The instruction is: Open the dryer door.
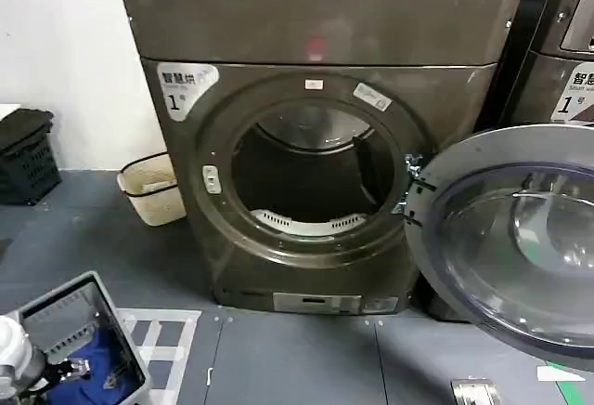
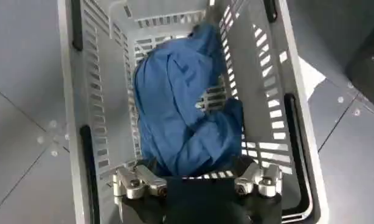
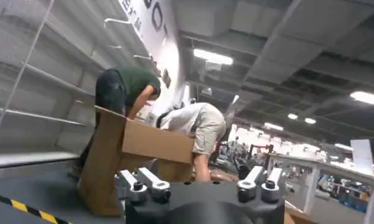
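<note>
The dryer door [image 1: 516, 238] stands swung fully open, well right of the left gripper [image 2: 197, 184], whose fingers spread wide and empty above a basket [image 2: 83, 91]. The door looks rigid and heavy, with slippery chrome; grasp its free rim edge. The right gripper [image 3: 199, 184] is spread wide, empty, aimed away.

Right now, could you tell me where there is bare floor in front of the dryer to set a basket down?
The grey floor in front of the dryer is bare. It is crowded on the left by the grey basket of blue laundry under the left gripper, and on the right by the open dryer door.
</note>
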Tool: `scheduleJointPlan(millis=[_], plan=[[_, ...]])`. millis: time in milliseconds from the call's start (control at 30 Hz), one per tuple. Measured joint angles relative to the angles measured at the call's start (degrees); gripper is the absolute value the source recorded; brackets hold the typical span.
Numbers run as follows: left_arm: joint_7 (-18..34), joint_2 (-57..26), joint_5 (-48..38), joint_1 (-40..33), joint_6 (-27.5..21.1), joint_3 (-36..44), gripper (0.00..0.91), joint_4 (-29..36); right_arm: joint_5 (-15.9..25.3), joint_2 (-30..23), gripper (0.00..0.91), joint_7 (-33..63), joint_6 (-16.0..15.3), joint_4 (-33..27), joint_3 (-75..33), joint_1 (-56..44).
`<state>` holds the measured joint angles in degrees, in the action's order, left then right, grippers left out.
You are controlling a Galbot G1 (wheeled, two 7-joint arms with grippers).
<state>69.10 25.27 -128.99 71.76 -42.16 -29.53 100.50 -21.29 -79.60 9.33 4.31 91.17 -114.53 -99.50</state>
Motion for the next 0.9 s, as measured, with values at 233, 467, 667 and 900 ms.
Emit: scheduleJointPlan(millis=[233, 467, 667, 900], plan=[[0.13, -0.58, -0.16, 0.25, -0.03, -0.71, 0.907, 0.58, 0.15, -0.12, 0.907, -0.30, 1.67, -0.78, 0.06, -0.03], [0.14, -0.92, -0.22, 0.18, -0.04, -0.75, 0.907, 0.97, 0.13, -0.15, 0.907, -0.29, 2.38, -1.09, 0.23, -0.02], [0.15, -1.43, -0.50, 0.23, -0.04, -1.40, 0.907, 0.91, 0.12, -0.23, 0.907, -0.39, 2.42, -1.08, 0.29, 0.05], [0.15, -1.75, -0.81, 0.46, -0.04, -2.02, 0.907, 0.93, 0.21, -0.36, 0.907, -0.61, 2.84, -1.34, 0.55, 0.10]])
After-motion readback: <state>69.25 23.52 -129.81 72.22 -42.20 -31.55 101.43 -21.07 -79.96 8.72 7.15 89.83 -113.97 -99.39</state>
